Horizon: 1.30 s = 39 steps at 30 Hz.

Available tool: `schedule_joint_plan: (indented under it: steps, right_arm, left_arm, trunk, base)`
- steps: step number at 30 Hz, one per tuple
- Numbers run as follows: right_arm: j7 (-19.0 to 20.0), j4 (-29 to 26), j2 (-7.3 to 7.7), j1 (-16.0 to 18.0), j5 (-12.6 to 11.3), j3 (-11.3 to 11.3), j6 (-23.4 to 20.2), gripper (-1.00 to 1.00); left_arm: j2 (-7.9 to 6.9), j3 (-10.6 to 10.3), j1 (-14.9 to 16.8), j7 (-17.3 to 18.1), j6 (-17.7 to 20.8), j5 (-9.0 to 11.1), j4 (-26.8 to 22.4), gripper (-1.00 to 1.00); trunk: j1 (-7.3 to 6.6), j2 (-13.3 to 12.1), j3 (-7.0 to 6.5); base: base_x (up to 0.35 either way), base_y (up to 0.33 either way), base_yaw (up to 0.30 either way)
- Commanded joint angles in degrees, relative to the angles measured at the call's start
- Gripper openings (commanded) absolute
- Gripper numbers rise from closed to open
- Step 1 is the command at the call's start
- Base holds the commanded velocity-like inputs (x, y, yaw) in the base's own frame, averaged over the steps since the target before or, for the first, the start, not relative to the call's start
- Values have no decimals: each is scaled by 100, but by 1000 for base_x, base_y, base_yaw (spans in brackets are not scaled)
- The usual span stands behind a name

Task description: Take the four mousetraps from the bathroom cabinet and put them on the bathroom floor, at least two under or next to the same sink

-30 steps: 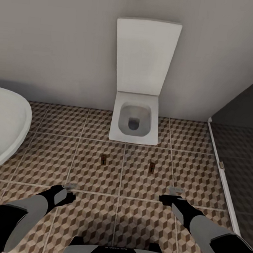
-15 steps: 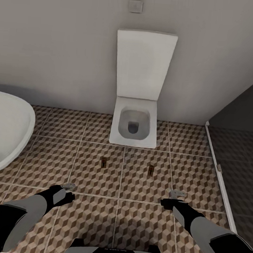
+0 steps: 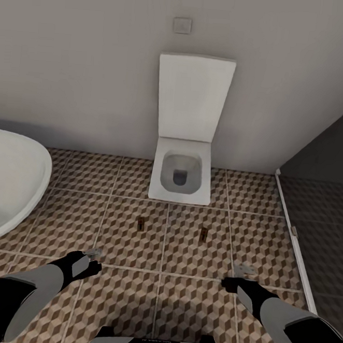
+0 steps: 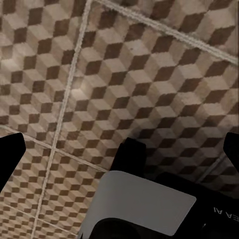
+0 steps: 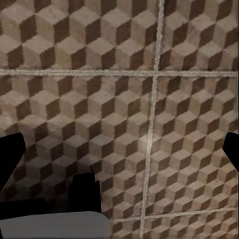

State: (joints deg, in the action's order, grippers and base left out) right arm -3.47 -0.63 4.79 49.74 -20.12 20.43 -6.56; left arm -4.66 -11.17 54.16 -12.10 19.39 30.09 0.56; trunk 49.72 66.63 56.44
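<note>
- Brown-beige cube-pattern bathroom floor [image 3: 124,297] runs open between both arms and ahead up to the wall.
- White toilet [image 3: 181,177] stands against the grey wall, lid up, flush plate [image 3: 182,25] above it.
- White oval bathtub [image 3: 9,183] rim closes the left edge; a white shower threshold [image 3: 293,239] and dark glass close the right.
- Two mousetraps lie flat on the floor in front of the toilet, well apart from each other: one [image 3: 142,223] left of the centre grout line, one [image 3: 204,234] right of it.
- Left pincer [image 3: 92,253] hangs over bare tile, short of the left trap; fingers parted wide in the left wrist view, nothing between them.
- Right pincer [image 3: 243,271] hangs over bare tile, short of the right trap; fingers wide apart in the right wrist view, empty.
</note>
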Motion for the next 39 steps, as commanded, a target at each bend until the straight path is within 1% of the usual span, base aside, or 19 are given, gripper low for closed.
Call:
schedule_joint_plan:
  steps: [1,7,11,16,17,18,21,22,23,28,31,32,35,39]
  right_arm:
    - [-18,16,1,1,-47,49,-29,100]
    - [-19,171,9,-54,-45,49,-29,100]
    - [-16,211,26,-175,-45,49,-29,100]
    - [-8,230,93,-378,-45,53,-29,100]
    - [-6,231,107,-427,-45,54,-29,100]
    - [0,234,132,-532,-45,55,-29,100]
    - [7,237,180,-742,-45,51,-25,100]
    - [7,237,180,-742,-45,51,-25,100]
    - [9,237,215,-833,-45,52,-24,100]
    - [44,238,345,-1100,-44,56,-13,100]
    - [67,232,409,-1319,-44,57,5,100]
    - [76,228,435,-1447,-44,57,13,100]
    - [84,228,456,-1573,-44,57,21,100]
    - [89,229,470,-1659,-45,59,27,100]
  left_arm:
    - [0,-47,3,-13,11,58,2,100]
    - [0,-37,-4,-12,-65,74,-2,100]
    - [0,-36,-34,-12,-238,155,2,100]
    - [-4,-35,-222,-14,-536,397,5,100]
    - [-5,-35,-275,-15,-590,458,5,100]
    - [-6,-35,-378,-17,-679,578,5,100]
    - [-6,-35,-543,-28,-788,758,5,100]
    - [-6,-35,-543,-28,-788,758,5,100]
    - [-7,-35,-615,-33,-816,807,5,100]
    - [-5,-35,-836,-45,-854,873,6,100]
    - [-2,-36,-980,-34,-875,895,1,100]
    - [4,-39,-1057,-26,-916,907,0,100]
    - [17,-41,-1131,-19,-1036,914,6,100]
    - [28,-43,-1223,-20,-1198,918,45,100]
  trunk:
    - [-22,-39,-25]
    - [-154,-280,-188]
    - [-242,-440,-296]
    - [-352,-641,-432]
    - [-374,-681,-459]
    - [-396,-721,-486]
    - [-461,-841,-567]
    - [-483,-882,-594]
    - [-505,-922,-621]
    - [-615,-1122,-757]
    - [-681,-1243,-838]
    - [-703,-1283,-865]
    - [-769,-1403,-947]
    - [-857,-1563,-1055]
  base:
    - [0,0,0]
    - [0,0,0]
    - [0,0,0]
    - [0,0,0]
    - [0,0,0]
    - [0,0,0]
    - [0,0,0]
    - [0,0,0]
    - [0,0,0]
    - [0,0,0]
    - [0,0,0]
    - [0,0,0]
    - [0,0,0]
    - [0,0,0]
